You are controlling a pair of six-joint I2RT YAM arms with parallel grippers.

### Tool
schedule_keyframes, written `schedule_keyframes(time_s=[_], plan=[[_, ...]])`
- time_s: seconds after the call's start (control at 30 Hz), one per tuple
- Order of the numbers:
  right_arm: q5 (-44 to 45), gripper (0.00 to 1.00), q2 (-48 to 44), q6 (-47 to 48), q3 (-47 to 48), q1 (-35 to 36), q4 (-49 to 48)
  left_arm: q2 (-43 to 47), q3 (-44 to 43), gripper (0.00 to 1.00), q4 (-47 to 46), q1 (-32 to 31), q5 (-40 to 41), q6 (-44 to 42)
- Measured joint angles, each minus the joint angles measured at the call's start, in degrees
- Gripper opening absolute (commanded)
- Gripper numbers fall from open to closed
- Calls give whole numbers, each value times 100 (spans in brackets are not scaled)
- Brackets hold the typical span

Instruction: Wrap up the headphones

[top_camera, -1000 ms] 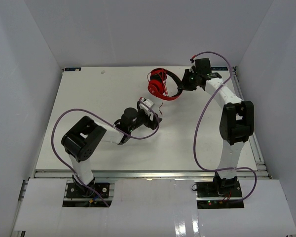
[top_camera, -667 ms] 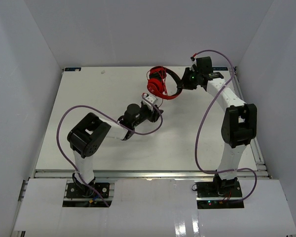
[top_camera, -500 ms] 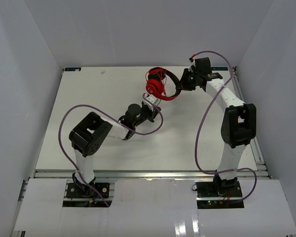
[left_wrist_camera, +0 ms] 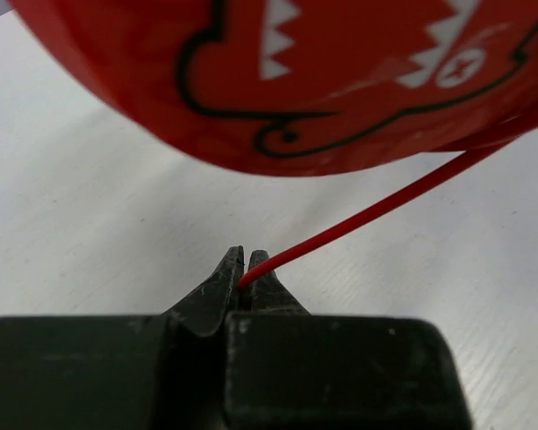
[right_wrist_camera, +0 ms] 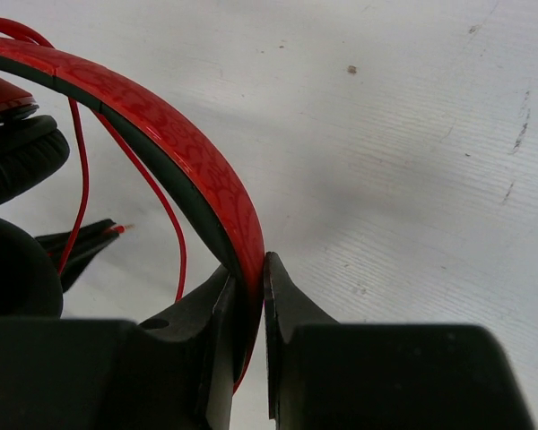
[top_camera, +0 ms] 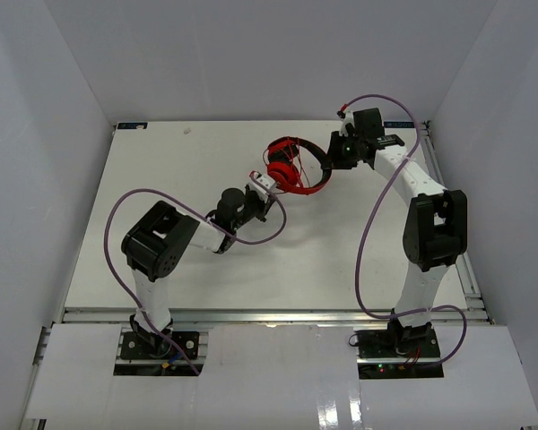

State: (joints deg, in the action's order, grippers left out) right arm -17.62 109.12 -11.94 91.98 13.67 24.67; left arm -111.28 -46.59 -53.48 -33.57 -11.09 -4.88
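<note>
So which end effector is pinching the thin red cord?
The left end effector; the right end effector grips the headband instead of the cord.

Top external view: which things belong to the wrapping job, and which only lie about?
Job: headphones; cord, pinched in the left gripper; headband, clamped in the right gripper.
Not the job: purple cables; table.

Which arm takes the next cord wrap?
Left. The left gripper is shut on the cord just below the ear cup, so it can likely carry it round. The right gripper is clamped on the headband, better kept as the anchor.
</note>
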Motion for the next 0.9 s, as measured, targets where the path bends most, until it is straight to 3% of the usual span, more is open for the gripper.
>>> schedule_keyframes(time_s=[0.23,0.43,0.57,0.6,0.63,0.7,0.9], plan=[[100,8,159,490,0,3,72,-218,-310,1,458,85,-3,-750],[70,8,537,596,-74,1,74,-429,-647,15,851,86,6,-1204],[-15,8,812,583,-116,-6,76,-500,-726,29,1333,90,10,-1415],[-33,8,865,573,-120,-8,76,-511,-734,38,1450,90,8,-1467],[-54,8,915,564,-131,-8,70,-518,-739,39,1516,90,8,-1515],[-74,8,981,533,-147,-8,70,-512,-788,54,1617,99,10,-1576],[-99,8,1025,498,-151,-8,57,-385,-823,79,1917,139,-44,-1676]])
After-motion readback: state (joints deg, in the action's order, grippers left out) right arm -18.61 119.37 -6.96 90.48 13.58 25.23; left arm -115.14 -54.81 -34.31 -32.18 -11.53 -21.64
